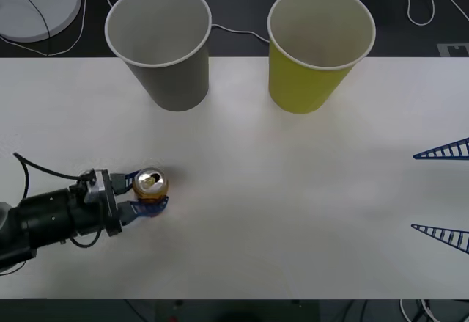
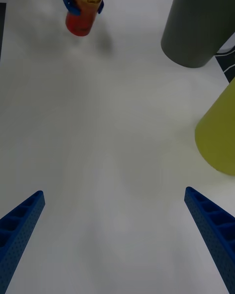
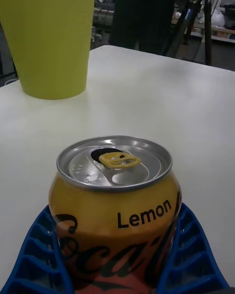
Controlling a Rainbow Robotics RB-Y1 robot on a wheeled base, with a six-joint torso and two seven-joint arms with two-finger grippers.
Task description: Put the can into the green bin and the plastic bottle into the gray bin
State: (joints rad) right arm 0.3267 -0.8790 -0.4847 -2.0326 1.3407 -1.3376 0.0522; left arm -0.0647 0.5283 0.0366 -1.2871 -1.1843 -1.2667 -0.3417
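Left claw (image 1: pixel 146 195) was clamped snug round the small orange-red drink can (image 1: pixel 150 183) at the white desk's (image 1: pixel 293 205) near left; right claw (image 1: pixel 442 194) sat wide open, holding nothing.

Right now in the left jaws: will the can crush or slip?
The can is opened, so probably light and thin-walled; a hard squeeze may dent it. The ribbed left gripper hugs both sides, so slip seems unlikely. Tilted, leftover drink might spill.
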